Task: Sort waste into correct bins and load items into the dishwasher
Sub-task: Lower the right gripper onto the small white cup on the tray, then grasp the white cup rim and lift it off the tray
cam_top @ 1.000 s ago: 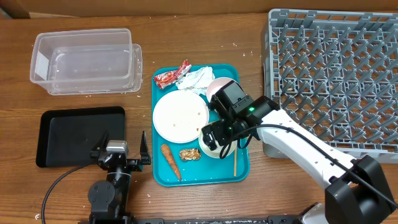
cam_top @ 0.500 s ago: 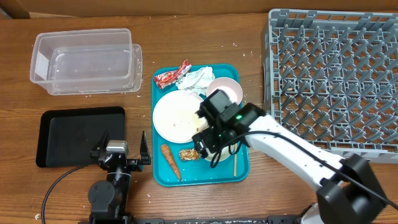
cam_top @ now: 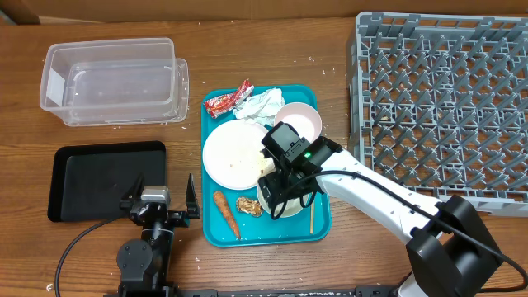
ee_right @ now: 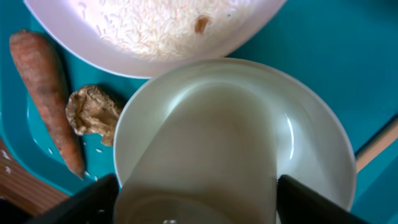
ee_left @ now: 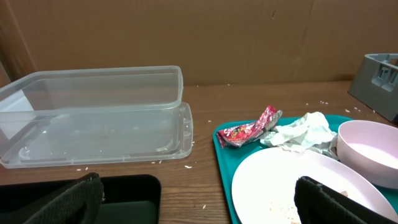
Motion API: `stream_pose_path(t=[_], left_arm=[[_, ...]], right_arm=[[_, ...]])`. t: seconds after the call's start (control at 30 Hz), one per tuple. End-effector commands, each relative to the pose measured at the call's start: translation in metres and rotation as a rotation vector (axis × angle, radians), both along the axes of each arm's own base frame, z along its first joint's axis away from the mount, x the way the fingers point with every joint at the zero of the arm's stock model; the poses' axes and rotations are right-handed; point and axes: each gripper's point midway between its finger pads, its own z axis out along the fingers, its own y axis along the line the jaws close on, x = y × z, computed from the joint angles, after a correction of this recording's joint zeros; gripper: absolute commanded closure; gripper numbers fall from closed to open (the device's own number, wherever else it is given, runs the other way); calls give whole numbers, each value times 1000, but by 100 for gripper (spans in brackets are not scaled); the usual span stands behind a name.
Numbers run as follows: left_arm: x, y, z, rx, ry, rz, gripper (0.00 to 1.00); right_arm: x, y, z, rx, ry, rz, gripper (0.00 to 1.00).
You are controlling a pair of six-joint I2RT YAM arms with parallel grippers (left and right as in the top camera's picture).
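On the teal tray [cam_top: 323, 233] lie a white plate [cam_top: 235, 157], a pink bowl [cam_top: 301, 118], a red wrapper [cam_top: 227, 99], a crumpled tissue [cam_top: 262, 105], a carrot [cam_top: 227, 214], a brown food scrap [cam_top: 247, 206] and a chopstick [cam_top: 312, 216]. My right gripper [cam_top: 282, 186] is at the tray's front, its fingers against both sides of a white cup [cam_top: 276, 205]. In the right wrist view the cup [ee_right: 230, 143] fills the space between the fingers [ee_right: 196, 193], with the carrot [ee_right: 46, 93] and scrap [ee_right: 93, 112] to its left. My left gripper [cam_top: 162, 200] is open and empty.
A grey dish rack [cam_top: 445, 99] stands at the right. A clear plastic bin [cam_top: 111, 78] sits at the back left and a black tray [cam_top: 99, 177] in front of it. The left wrist view shows the bin [ee_left: 93, 118], wrapper [ee_left: 249, 130] and plate [ee_left: 280, 180].
My right gripper has moved slightly left and down and begun to close on the white cup. The left arm has not moved.
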Motion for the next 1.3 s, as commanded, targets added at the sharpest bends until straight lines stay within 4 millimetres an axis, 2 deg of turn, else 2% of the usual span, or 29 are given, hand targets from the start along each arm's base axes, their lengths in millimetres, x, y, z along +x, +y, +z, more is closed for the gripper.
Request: stream_pose_path(t=[0.0, 0.23, 0.37, 0.6, 0.7, 0.8, 0.93, 1.1, 1.17, 1.2, 1.27], left_arm=[[0, 2, 0, 12, -6, 9, 0], [0, 2, 0, 12, -6, 9, 0], [0, 2, 0, 12, -6, 9, 0], [0, 2, 0, 12, -6, 9, 0], [0, 2, 0, 12, -6, 9, 0], [0, 2, 0, 12, -6, 9, 0], [0, 2, 0, 12, -6, 9, 0], [0, 2, 0, 12, -6, 9, 0], [0, 2, 0, 12, -6, 9, 0], [0, 2, 0, 12, -6, 9, 0], [0, 2, 0, 12, -6, 9, 0]], right_arm=[[9, 5, 10, 20, -24, -40, 25], [9, 2, 10, 5, -25, -46, 27], [15, 8, 20, 25, -37, -65, 33], [36, 21, 70, 59, -103, -75, 39], [47, 17, 93, 31, -160, -93, 40], [61, 3, 116, -11, -216, -130, 40], [88, -31, 149, -73, -297, -226, 40], [133, -92, 186, -96, -386, -378, 42], [153, -129, 199, -102, -421, -456, 42], [168, -165, 207, -110, -444, -538, 42], [182, -214, 212, -125, -467, -659, 43]])
